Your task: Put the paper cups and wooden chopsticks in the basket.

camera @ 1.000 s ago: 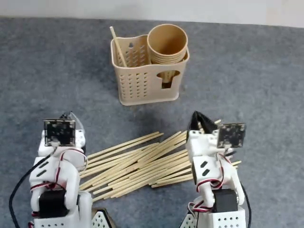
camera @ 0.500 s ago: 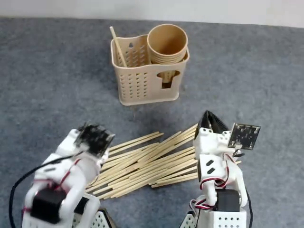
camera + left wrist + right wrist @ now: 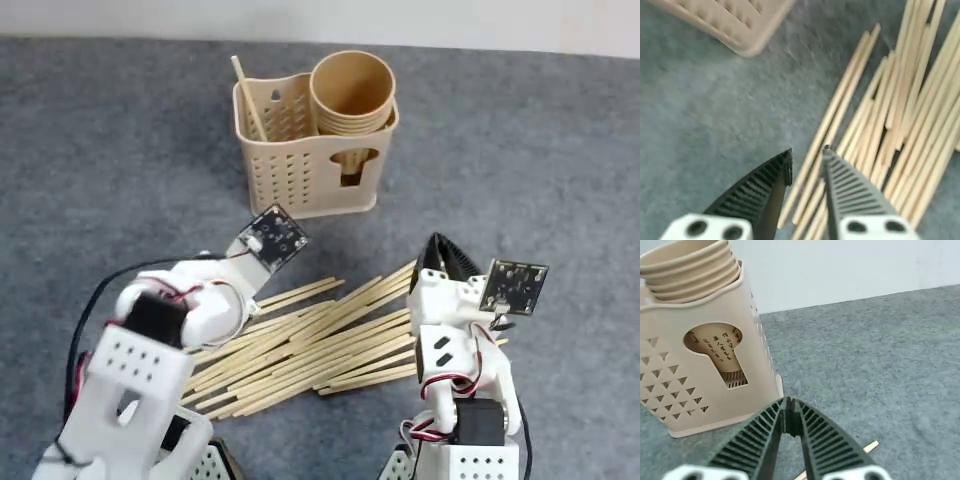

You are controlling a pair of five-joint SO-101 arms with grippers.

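Note:
A beige basket stands at the back of the grey mat, with a stack of paper cups in its right compartment and one chopstick leaning in its left one. Many wooden chopsticks lie in a loose pile between the two arms. My left gripper is open just above the pile's left end, with chopsticks lying under and beyond its fingertips. My right gripper is shut and empty, raised over the pile's right end and pointing at the basket and its cups.
The grey mat is bare to the left and right of the basket. A pale wall runs along the mat's far edge. The left arm's body leans over the left part of the pile.
The left arm has swung forward and to the right, from upright to leaning low over the pile's left end. The right arm turned slightly a second ago, then held still.

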